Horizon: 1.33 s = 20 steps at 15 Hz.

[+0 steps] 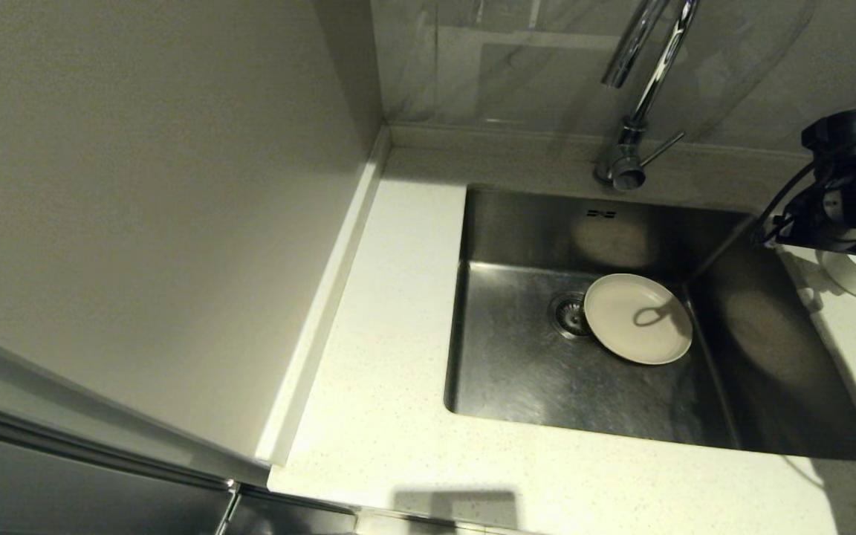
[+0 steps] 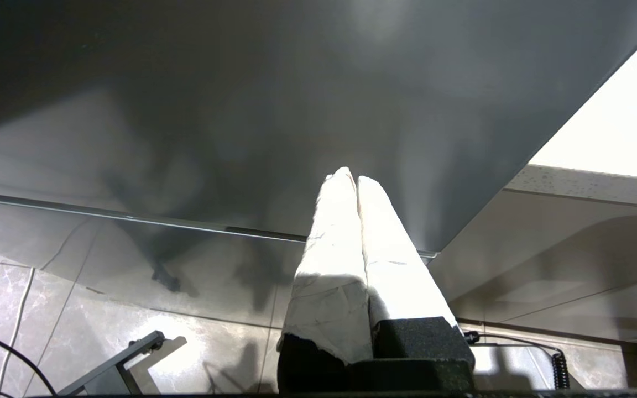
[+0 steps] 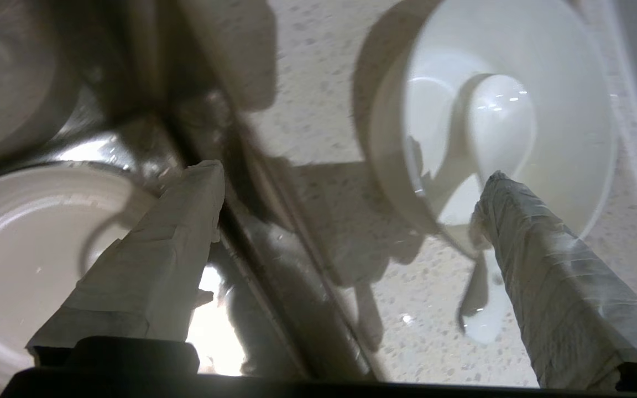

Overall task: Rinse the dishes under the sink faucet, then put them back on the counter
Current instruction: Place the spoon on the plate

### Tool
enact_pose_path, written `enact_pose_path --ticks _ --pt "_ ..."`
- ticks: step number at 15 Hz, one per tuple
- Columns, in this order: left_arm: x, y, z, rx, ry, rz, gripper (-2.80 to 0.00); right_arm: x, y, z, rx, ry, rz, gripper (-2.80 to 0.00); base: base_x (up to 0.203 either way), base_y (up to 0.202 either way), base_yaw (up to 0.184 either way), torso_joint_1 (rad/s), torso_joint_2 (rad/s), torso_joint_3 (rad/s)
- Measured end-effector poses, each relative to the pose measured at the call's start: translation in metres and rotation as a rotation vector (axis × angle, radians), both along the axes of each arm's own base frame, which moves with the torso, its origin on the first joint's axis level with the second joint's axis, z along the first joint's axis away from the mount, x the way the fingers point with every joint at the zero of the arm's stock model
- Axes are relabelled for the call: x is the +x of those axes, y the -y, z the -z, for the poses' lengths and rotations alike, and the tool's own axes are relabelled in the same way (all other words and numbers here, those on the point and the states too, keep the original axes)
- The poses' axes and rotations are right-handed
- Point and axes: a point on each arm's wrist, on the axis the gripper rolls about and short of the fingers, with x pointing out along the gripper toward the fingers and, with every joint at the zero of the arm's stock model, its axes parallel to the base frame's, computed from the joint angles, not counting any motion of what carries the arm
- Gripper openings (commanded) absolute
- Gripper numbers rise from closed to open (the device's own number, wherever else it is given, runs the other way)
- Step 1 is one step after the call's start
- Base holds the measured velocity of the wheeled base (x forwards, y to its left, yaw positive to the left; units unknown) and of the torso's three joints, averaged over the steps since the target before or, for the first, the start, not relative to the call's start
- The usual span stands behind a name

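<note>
Right tool [image 3: 351, 177] spread above counter [image 3: 318, 83], bowl [image 3: 573, 83], spoon [image 3: 501, 116]; plate [image 1: 637, 318] in sink [image 1: 517, 371]

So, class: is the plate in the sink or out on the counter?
In. The plate lies flat on the floor of the sink, beside the drain, below the level of the counter.

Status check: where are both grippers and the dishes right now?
Right gripper open, empty, over the counter by the sink's right edge. Left gripper shut, parked below the counter. Plate in sink; bowl with spoon on counter. Nothing blocking.
</note>
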Motion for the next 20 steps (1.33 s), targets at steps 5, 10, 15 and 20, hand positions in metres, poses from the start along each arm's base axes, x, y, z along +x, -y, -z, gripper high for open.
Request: enact_pose_path --ticks 5,10,15,20 --pt "0.000 0.000 0.000 0.000 0.000 0.000 -2.80 0.000 -0.003 0.001 0.011 -0.017 -0.030 0.00 0.000 0.000 0.000 0.000 0.00 0.000" --pt "0.000 0.000 0.000 0.000 0.000 0.000 -2.80 0.001 -0.006 0.002 0.007 -0.023 -0.043 0.00 0.000 0.000 0.000 0.000 0.00 0.000" --pt "0.000 0.000 0.000 0.000 0.000 0.000 -2.80 -0.004 -0.009 0.004 0.034 -0.082 -0.070 0.00 0.000 0.000 0.000 0.000 0.00 0.000" --pt "0.000 0.000 0.000 0.000 0.000 0.000 -2.80 -0.006 -0.010 0.004 0.049 -0.090 -0.088 0.00 0.000 0.000 0.000 0.000 0.00 0.000"
